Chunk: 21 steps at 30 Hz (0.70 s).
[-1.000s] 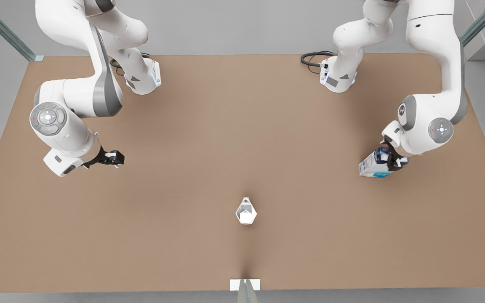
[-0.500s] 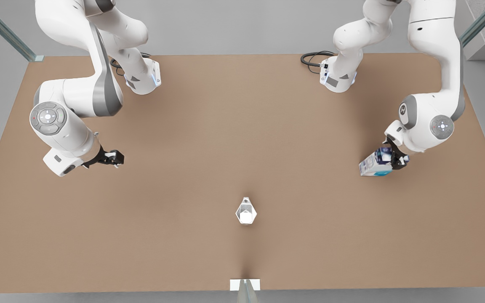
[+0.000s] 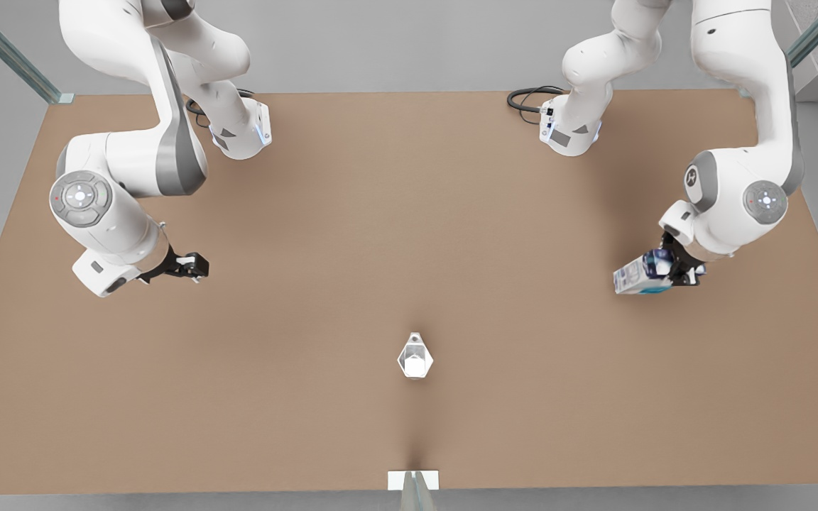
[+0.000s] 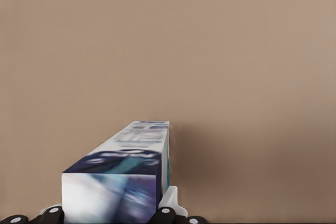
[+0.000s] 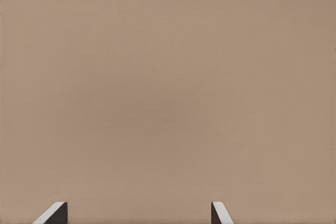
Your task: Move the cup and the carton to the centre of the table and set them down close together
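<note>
On the front view's left, your right pincer [image 3: 192,267] hangs over bare brown surface [image 3: 352,213], well apart from the small light-grey faceted cup with the white inside [image 3: 415,358], toward the front view's left of it. In the right wrist view its two fingertips [image 5: 52,214] stand wide apart with nothing between them, so it is open and empty. This arm waits.

The cup stands upright near the middle of the surface's width, on the side away from the arm bases. You are not gripping it, and nothing touches it.

To the front view's right of the cup and well apart from it, your left pincer [image 3: 673,270] is clamped on the small rectangular white carton with the dark blue top part and teal-blue print [image 3: 640,277]. The carton is tilted, its long side running out from the pincer toward the cup's side. In the left wrist view the carton [image 4: 123,174] sits between the fingers with the brown surface beyond it; whether it is clear of the surface I cannot tell.

By my judgement you are in the later part of the task: the carton is grasped but far from the centre, and its carry to the cup and set-down are left. Nothing has been set down close together yet.
</note>
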Each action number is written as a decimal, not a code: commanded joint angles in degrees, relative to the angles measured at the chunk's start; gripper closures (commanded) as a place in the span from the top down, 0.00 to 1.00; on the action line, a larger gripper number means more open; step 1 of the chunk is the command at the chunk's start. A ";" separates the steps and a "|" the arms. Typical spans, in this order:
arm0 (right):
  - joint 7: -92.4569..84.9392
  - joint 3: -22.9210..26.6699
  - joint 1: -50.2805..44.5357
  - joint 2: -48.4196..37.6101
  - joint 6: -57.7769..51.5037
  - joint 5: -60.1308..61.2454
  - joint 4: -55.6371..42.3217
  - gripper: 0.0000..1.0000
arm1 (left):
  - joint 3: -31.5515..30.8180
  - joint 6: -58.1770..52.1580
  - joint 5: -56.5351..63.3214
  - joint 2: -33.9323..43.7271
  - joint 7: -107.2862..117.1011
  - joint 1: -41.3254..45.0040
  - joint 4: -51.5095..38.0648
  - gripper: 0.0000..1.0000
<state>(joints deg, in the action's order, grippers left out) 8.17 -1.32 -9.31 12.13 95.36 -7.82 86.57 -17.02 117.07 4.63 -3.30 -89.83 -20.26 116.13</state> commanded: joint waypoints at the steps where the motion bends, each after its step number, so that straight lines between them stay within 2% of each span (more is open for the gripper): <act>1: 0.00 0.00 -0.01 0.00 0.00 0.00 0.00 1.00 | -0.82 -2.62 0.29 -0.04 1.58 2.15 -1.69 0.31; 3: 0.00 0.00 -0.01 0.08 0.00 0.00 0.00 1.00 | -7.76 -10.10 0.38 -0.57 12.04 2.24 -7.76 0.31; 5: 0.00 0.00 -0.01 0.08 0.00 0.00 0.00 1.00 | -15.14 -10.10 0.64 -1.36 22.93 2.59 -8.20 0.32; 6: 0.00 0.00 -0.01 0.08 0.00 0.00 0.00 1.00 | -16.03 -10.10 0.99 -1.97 27.77 6.28 -8.64 0.32; 11: 0.00 0.00 0.00 0.08 0.09 0.00 0.00 1.00 | -16.12 -9.58 2.22 -7.51 47.02 19.64 -13.21 0.32; 15: 0.00 0.00 -0.01 0.08 0.00 0.00 0.00 1.00 | -15.33 -9.05 2.31 -15.51 53.52 27.90 -21.55 0.32; 17: 0.00 0.09 -0.01 0.00 -0.09 0.00 0.00 1.00 | -8.22 -6.15 2.40 -19.73 55.37 35.81 -25.77 0.31; 21: 0.00 0.00 -0.09 0.08 0.00 0.00 0.00 1.00 | -7.77 -4.83 2.22 -24.65 58.54 40.21 -30.70 0.31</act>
<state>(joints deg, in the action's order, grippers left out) 8.17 -1.27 -9.41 12.22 95.36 -7.82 86.57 -24.82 113.12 14.33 -28.29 -31.11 20.36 85.30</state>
